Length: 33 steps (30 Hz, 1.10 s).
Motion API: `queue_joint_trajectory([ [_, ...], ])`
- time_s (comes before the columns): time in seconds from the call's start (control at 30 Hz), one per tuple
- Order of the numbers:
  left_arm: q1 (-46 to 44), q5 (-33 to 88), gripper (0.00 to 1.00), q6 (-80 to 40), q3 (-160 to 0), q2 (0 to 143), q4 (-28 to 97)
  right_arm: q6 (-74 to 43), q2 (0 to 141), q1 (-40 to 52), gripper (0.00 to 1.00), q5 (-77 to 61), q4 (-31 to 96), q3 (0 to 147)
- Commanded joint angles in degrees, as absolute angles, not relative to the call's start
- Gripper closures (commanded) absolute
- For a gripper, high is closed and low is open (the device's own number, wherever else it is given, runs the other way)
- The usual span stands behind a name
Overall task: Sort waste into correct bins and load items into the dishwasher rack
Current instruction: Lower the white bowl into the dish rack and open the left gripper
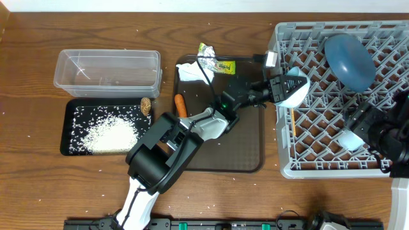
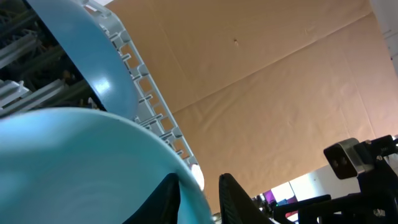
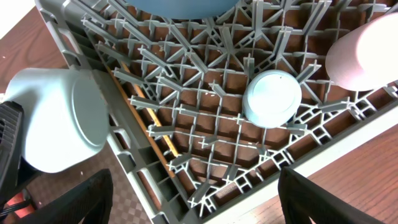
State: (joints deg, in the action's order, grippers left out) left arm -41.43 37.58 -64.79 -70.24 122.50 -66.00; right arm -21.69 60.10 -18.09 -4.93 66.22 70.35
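Observation:
My left gripper is shut on the rim of the white bowl with the pale blue outside and holds it tilted over the left edge of the grey dishwasher rack. The bowl also shows in the right wrist view. My right gripper is open and empty above the rack's front part. In the rack are the dark blue dish, a small white cup, a pinkish cup and wooden sticks.
The brown serving tray holds a white napkin, a yellow-green wrapper and an orange stick. The black tray holds rice and a brown lump. The clear tub stands behind it.

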Motion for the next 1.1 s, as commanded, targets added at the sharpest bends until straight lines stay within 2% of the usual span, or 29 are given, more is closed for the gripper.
queue_joint_trajectory([
  [0.0, -40.58, 38.33, 0.92, -64.38, -71.48, 122.5, -66.54, -20.91, 59.9, -18.46, 0.22, -4.95, 66.48, 71.24],
  [0.23, -40.77, 37.43, 0.94, -65.65, -71.5, 122.5, -71.31, -20.73, 59.9, -18.46, 0.22, -4.95, 66.63, 71.24],
  [0.5, -42.0, 32.6, 0.94, -66.83, -71.48, 122.61, -70.98, -20.49, 59.9, -18.46, 0.22, -4.95, 66.72, 71.24],
  [0.7, -42.74, 25.36, 0.94, -74.78, -71.48, 124.51, -71.0, -20.51, 59.9, -18.46, 0.22, -4.95, 67.07, 71.24],
  [0.97, -42.72, 22.11, 0.94, -80.88, -71.48, 128.53, -74.54, -20.08, 59.9, -18.46, 0.22, -4.93, 67.33, 71.24],
  [1.03, -42.65, 21.98, 0.91, -80.93, -71.48, 128.62, -74.19, -20.08, 59.9, -18.46, 0.22, -4.93, 67.31, 71.24],
  [1.07, -42.59, 21.93, 0.84, -80.9, -71.48, 128.6, -74.37, -20.08, 59.9, -18.46, 0.22, -4.95, 67.31, 71.24],
])
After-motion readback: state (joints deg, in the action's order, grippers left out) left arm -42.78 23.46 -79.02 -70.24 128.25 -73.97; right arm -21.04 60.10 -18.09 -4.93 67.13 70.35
